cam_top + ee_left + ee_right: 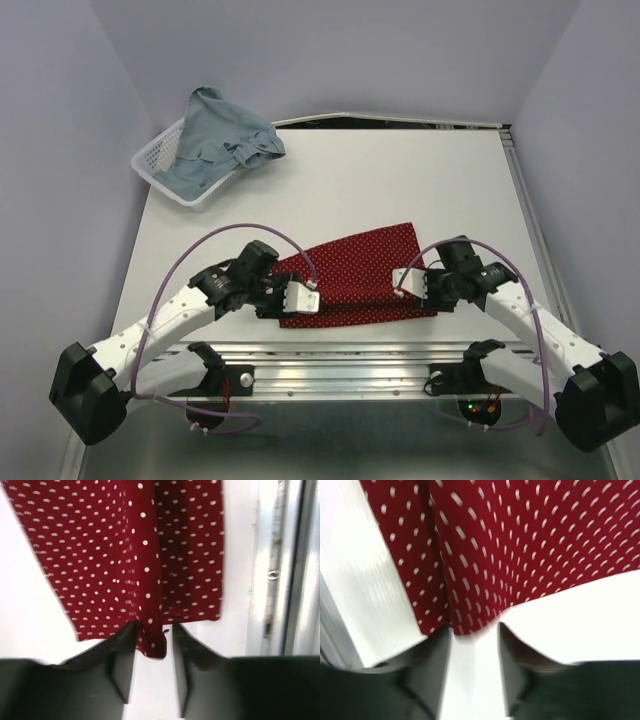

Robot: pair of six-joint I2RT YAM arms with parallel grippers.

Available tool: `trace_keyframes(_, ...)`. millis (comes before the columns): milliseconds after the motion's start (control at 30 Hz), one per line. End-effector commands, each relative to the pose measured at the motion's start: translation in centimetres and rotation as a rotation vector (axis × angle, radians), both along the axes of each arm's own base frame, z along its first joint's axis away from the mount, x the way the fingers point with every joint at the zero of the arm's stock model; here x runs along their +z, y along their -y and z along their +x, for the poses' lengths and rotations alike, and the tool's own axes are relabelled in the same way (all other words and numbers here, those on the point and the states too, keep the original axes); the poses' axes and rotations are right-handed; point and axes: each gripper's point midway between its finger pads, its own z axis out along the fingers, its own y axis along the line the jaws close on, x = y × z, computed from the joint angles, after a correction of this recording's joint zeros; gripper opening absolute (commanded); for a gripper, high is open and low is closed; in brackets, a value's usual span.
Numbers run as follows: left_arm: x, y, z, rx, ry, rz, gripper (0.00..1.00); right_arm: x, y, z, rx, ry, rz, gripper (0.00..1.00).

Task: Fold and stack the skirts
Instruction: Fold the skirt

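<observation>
While the denim skirt (225,140) sits bunched in the basket (150,165) at the far left, the dark red skirt (360,270) lies near the front edge of the surface (400,180) and looks folded over. Left tool (154,630) has its fingers apart, but a pinched ridge of red cloth pokes between them, so backing off low could snag it and drag the fold open. Right tool (475,630) is apart too, with the hem right at its tips. It's probably free, though the blur makes that hard to call.

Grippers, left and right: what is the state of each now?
Left gripper: open, dark red skirt fold loose between its jaws.
Right gripper: open, holding nothing.
</observation>
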Motion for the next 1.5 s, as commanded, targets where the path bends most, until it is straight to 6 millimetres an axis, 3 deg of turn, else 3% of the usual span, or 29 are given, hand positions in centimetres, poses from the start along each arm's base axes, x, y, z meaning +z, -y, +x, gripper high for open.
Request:
trace_keyframes(0,-0.8,0.0,-3.9,-0.143,-0.09,-0.014,0.61,-0.2,0.0,-1.2,0.071,-0.014,-0.008,0.62)
trace_keyframes(67,0.2,0.4,-4.1,-0.167,-0.073,-0.043,0.7,0.9,-0.3,-0.9,0.064,0.014,0.017,0.72)
trace_keyframes(167,2.7,1.3,-3.9,-0.158,-0.052,-0.105,0.71,3.6,-1.1,0.0,-0.003,0.057,0.088,0.73)
trace_keyframes(267,4.2,2.2,-2.7,-0.067,-0.063,-0.151,0.65,6.2,-3.0,1.1,-0.118,0.038,0.227,0.7)
trace_keyframes(300,4.6,2.8,-1.6,0.008,-0.067,-0.182,0.63,7.2,-4.0,2.2,-0.187,0.018,0.282,0.68)
trace_keyframes(400,4.2,3.9,0.7,0.141,-0.099,-0.206,0.55,7.3,-5.3,3.9,-0.277,-0.051,0.326,0.63)
trace_keyframes(467,4.3,4.7,2.4,0.226,-0.132,-0.236,0.49,6.4,-6.2,5.2,-0.343,-0.142,0.32,0.59)
trace_keyframes(533,2.6,5.0,3.6,0.286,-0.19,-0.196,0.42,4.8,-6.7,6.0,-0.398,-0.225,0.299,0.55)
trace_keyframes(667,0.2,4.3,6.4,0.4,-0.232,-0.14,0.41,1.9,-6.9,6.9,-0.448,-0.286,0.253,0.55)
trace_keyframes(867,-5.4,1.5,5.9,0.427,-0.279,0.069,0.4,-3.8,-5.6,9.8,-0.536,-0.278,0.116,0.53)
trace_keyframes(933,-6.4,0.8,5.6,0.434,-0.282,0.11,0.39,-4.3,-6.0,11.8,-0.547,-0.248,0.115,0.53)
trace_keyframes(967,-6.8,0.5,5.3,0.434,-0.289,0.124,0.37,-5.8,-5.8,12.4,-0.562,-0.262,0.075,0.52)
trace_keyframes(1000,-7.0,0.5,5.1,0.432,-0.297,0.128,0.36,-6.2,-5.7,13.4,-0.576,-0.253,0.071,0.52)
trace_keyframes(1033,-7.0,0.4,4.9,0.424,-0.304,0.132,0.35,-5.4,-6.4,15.6,-0.574,-0.218,0.089,0.52)
trace_keyframes(1100,-6.9,0.5,4.6,0.409,-0.307,0.128,0.31,-5.8,-7.3,19.1,-0.587,-0.187,0.083,0.51)
trace_keyframes(1200,-6.5,0.9,4.5,0.387,-0.287,0.129,0.3,-5.6,-8.2,22.8,-0.599,-0.154,0.101,0.51)
trace_keyframes(1233,-6.3,1.2,4.5,0.38,-0.278,0.126,0.3,-6.8,-8.7,23.8,-0.601,-0.167,0.096,0.52)
trace_keyframes(1267,-6.1,1.6,4.6,0.383,-0.275,0.116,0.3,-4.8,-10.0,26.7,-0.603,-0.115,0.151,0.52)
trace_keyframes(1333,-5.1,3.5,4.5,0.356,-0.278,0.071,0.31,-2.8,-12.0,30.1,-0.619,-0.089,0.235,0.54)
trace_keyframes(1400,-3.4,6.2,4.1,0.334,-0.309,-0.001,0.33,-0.5,-13.1,31.9,-0.644,-0.06,0.298,0.55)
trace_keyframes(1467,-2.2,8.1,4.3,0.337,-0.308,-0.06,0.38,2.0,-13.9,32.4,-0.682,-0.06,0.372,0.57)
